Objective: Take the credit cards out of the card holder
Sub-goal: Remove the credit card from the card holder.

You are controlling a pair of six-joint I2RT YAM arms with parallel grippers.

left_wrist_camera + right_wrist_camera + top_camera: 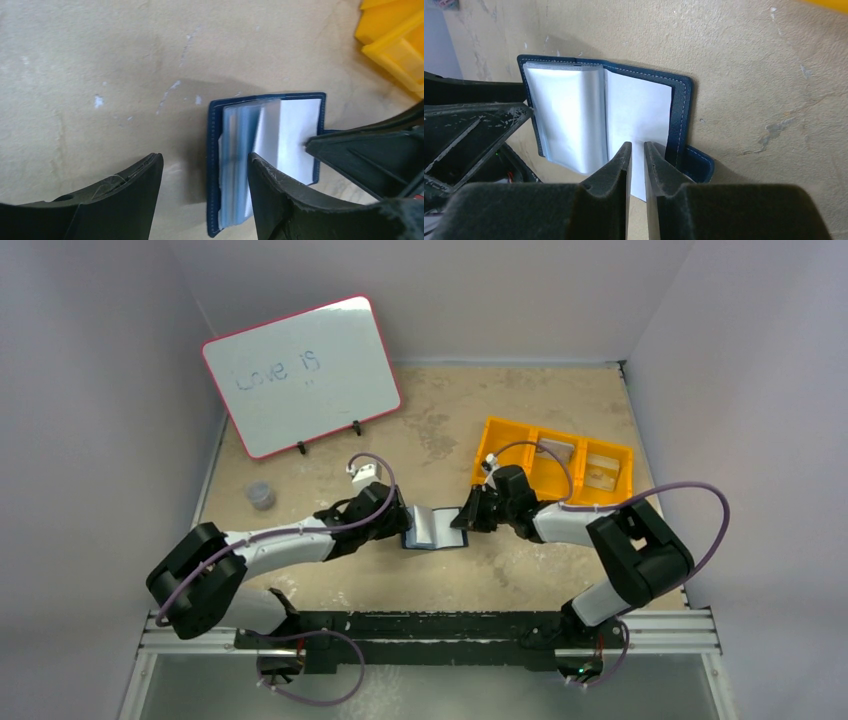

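Note:
The navy card holder lies open flat on the table between both grippers. Pale see-through pockets fan up from its left half. A white credit card lies on its right half and stays within the near edge. My left gripper is open wide, one finger beside the holder's left edge and the other resting on the pockets. My right gripper stands over the white card's edge. A narrow gap shows between its fingers, with nothing pinched in it.
An orange three-compartment tray stands just behind the right gripper, with pale flat things in two compartments. A pink-framed whiteboard leans at the back left. A small grey cup sits by the left wall. Walls close in the table.

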